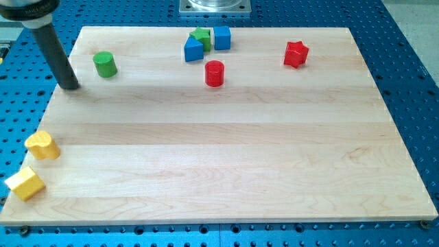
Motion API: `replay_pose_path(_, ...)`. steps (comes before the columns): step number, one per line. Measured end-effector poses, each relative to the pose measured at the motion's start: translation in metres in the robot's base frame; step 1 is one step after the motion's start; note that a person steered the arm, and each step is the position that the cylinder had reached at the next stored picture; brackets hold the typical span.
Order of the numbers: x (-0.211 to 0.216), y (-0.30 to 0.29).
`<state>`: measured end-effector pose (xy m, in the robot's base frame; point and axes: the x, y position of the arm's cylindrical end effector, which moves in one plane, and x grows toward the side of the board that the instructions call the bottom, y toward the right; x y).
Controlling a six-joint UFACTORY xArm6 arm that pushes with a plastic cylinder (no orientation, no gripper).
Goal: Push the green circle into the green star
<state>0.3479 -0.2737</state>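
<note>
The green circle [105,64] is a short green cylinder near the board's top left. The green star [202,36] sits at the top centre, wedged between a blue triangular block [194,50] and a blue cube [221,38]. My tip [70,86] rests on the board at its left edge, to the left of and slightly below the green circle, with a small gap between them. The dark rod rises from the tip toward the view's top left.
A red cylinder [215,73] stands below the blue blocks. A red star [295,53] is at the top right. A yellow heart-like block [42,145] and a yellow cube [25,183] lie at the board's lower left edge. The wooden board [226,151] lies on a blue perforated table.
</note>
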Motion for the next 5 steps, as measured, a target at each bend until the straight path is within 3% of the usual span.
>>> replay_pose_path(2, -0.07, 0.18)
replay_pose_path(3, -0.066, 0.129)
replay_pose_path(4, -0.105, 0.141)
replay_pose_path(5, -0.102, 0.147)
